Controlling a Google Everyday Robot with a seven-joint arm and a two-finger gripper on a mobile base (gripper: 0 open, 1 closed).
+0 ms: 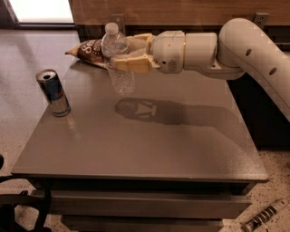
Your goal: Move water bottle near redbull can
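The water bottle [118, 61] is clear and ribbed with a white cap. It hangs in the air above the grey table [149, 140], near its far left part. My gripper [123, 58] reaches in from the right and is shut on the water bottle around its middle. The redbull can [53, 92] is silver and blue. It stands upright near the table's left edge, to the left of and below the bottle.
A brown and yellow chip bag [86, 52] lies at the table's far left corner, just behind the bottle. A wooden wall panel [181, 11] runs behind the table. The arm's shadow falls on the table's middle.
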